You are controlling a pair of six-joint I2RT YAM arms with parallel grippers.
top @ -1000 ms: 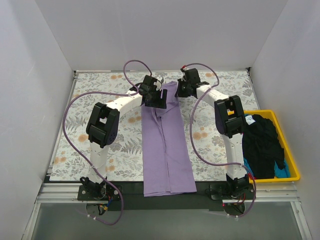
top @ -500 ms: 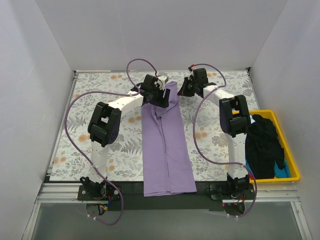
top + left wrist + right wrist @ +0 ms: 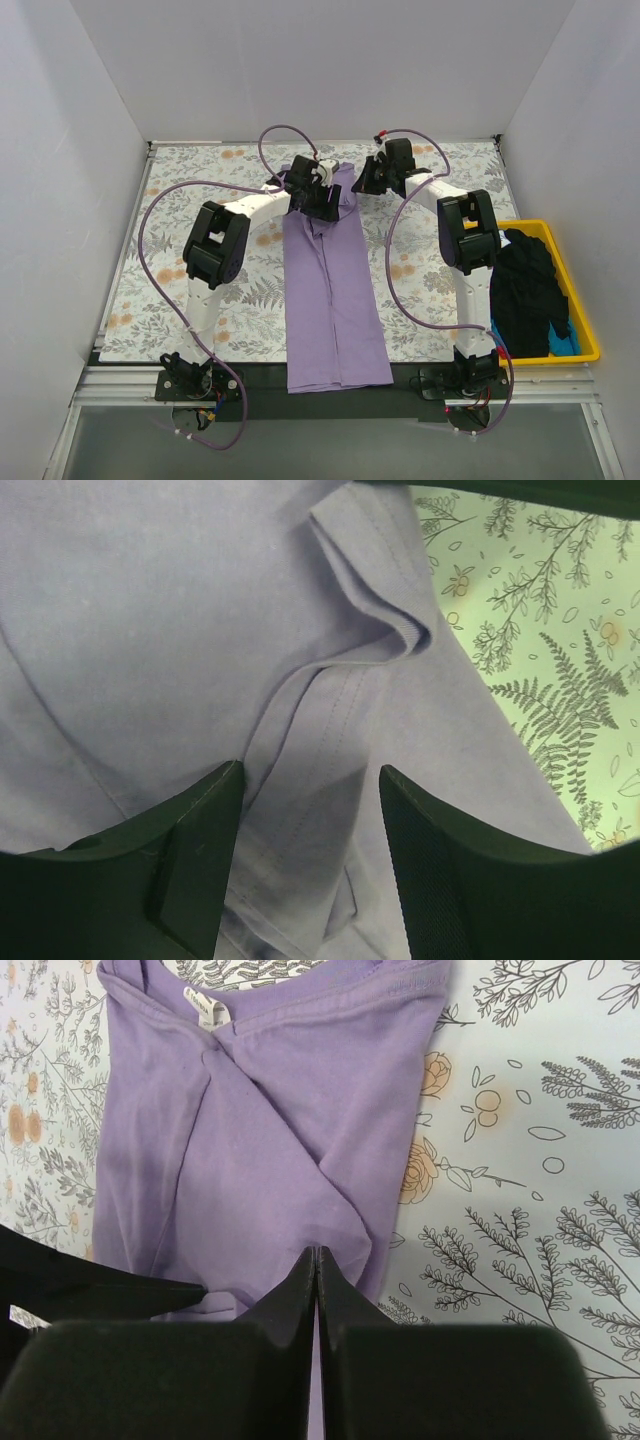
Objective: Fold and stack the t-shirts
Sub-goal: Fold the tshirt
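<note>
As the shirt (image 3: pixel 330 300) is limp, its collar edge should be pinched. The left gripper (image 3: pixel 310 780) is parted above it; the right gripper (image 3: pixel 317 1260) is closed.

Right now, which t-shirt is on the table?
The lavender t-shirt, laid out as a long strip; the black t-shirt and blue t-shirt lie bunched in the yellow tray.

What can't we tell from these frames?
- Top view: the left gripper covers the lavender shirt at its collar end.
- Left wrist view: the open fingers stand over folds; contact with the cloth is unclear.
- Right wrist view: the shut right gripper overlaps the shirt's edge; whether cloth is pinched is unclear.
- Top view: in the yellow tray, the black pile buries the blue shirt; count unknown.
</note>
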